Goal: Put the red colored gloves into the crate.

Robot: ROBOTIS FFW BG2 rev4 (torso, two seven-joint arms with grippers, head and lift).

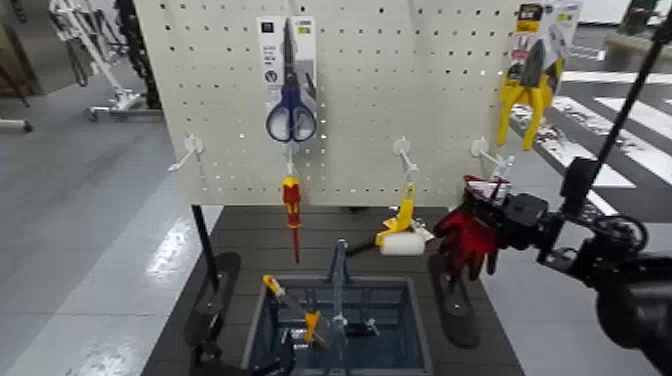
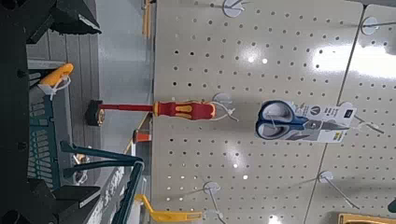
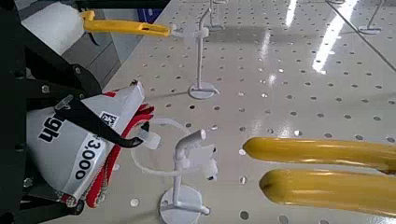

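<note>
While the pale board [image 1: 380, 110] with many small holes fills most of the top of the head view, a dark base [image 1: 200, 290] with long lines lies below it. The grey-blue crate [image 1: 425, 335] sits on that base, at the bottom middle of the frame. Its handle [image 1: 340, 285] stands up in the middle, and orange and yellow tools [image 1: 311, 325] are inside.

The left pincer [image 2: 67, 112] is low in the head view, by the left side of the crate. It is wide, with its two sides well apart and nothing between them.

The red gloves [image 1: 467, 240] are right of the middle of the head view, up and to the right of the crate and outside it. The right pincer [image 1: 492, 205] is there too, pinched shut on their white card [image 3: 79, 149], and the red fingers of the gloves hang down.

The blue scissors [image 1: 291, 110] hang at the top, left of the middle. The yellow pliers [image 1: 528, 95] hang at the upper right. The roller [image 1: 402, 243], white with a yellow handle, is between the screwdriver and the gloves. The red and yellow screwdriver [image 1: 292, 215] hangs point down, under the scissors.
</note>
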